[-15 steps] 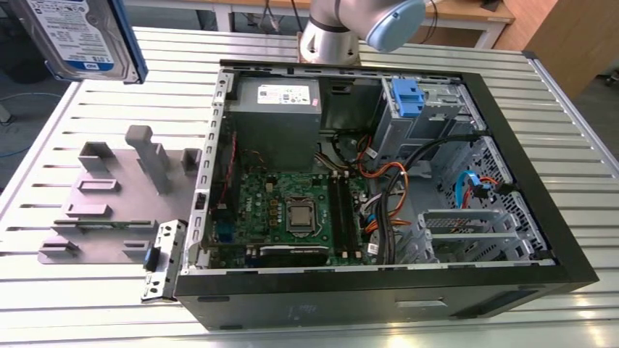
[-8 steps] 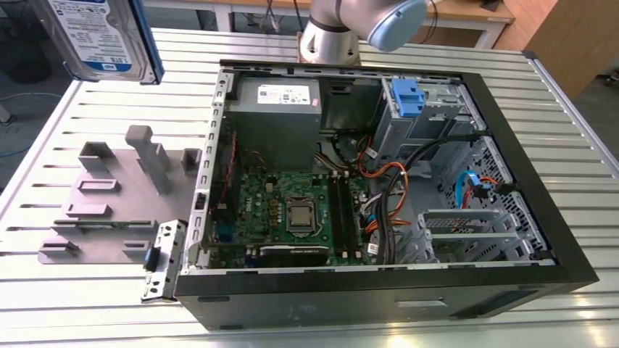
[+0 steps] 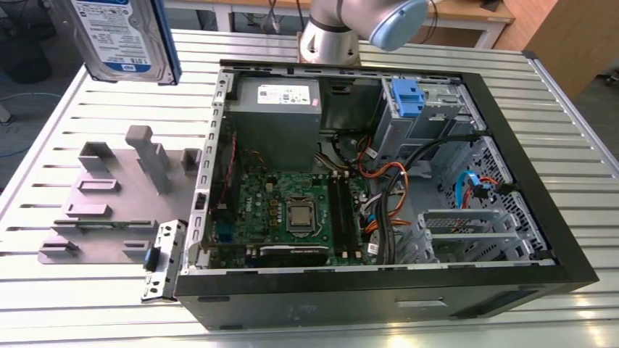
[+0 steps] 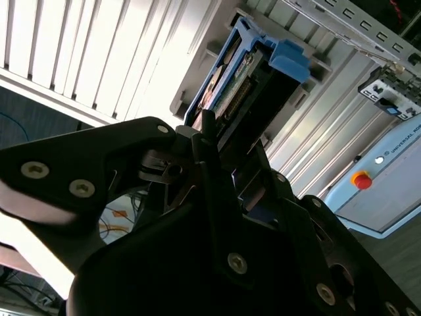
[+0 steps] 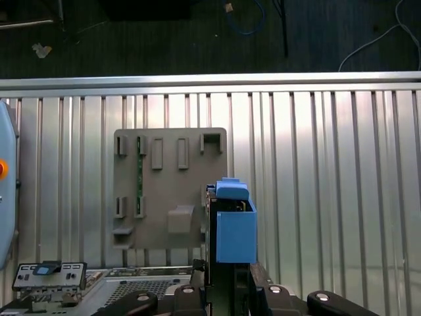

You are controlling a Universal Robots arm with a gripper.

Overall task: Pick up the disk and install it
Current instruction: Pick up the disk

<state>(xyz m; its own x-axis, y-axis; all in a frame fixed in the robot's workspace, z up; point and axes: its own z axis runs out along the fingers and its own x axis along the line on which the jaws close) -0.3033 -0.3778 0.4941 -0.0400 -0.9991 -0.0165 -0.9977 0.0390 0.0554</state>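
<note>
**Disk clamped in the tool and held clear of the table**

Your disk [image 3: 124,36] is a flat silver metal slab with a glossy white-and-blue label, edged by blue plastic rails. In the exterior view it sits in the upper left of the frame, roughly upright and well above the ribbed aluminium table [image 3: 58,130].

In the second wrist view the gripper [image 4: 217,148] is matte black with bright screw heads. Its jaws are drawn in against the disk [image 4: 253,72], which sticks out past the fingertips with the blue rail end farthest from the tool. The black housing hides the contact faces, so read the grip as probably firm rather than confirmed.

In the first wrist view the disk [image 5: 235,230] appears edge-on, projecting from the gripper [image 5: 230,293]. The grey plastic stand [image 5: 170,187], a flat plate with blocky upright posts, lies on the slats below, apart from the disk.

The arm [image 3: 338,29] is a smooth silver tube with a pale blue joint cap. It shows at the top centre of the exterior view, behind the open black computer case [image 3: 387,293]. Inside the case you can see a green motherboard [image 3: 290,210], a grey power-supply box [image 3: 275,116] and a tangle of coloured cables [image 3: 387,181].
</note>
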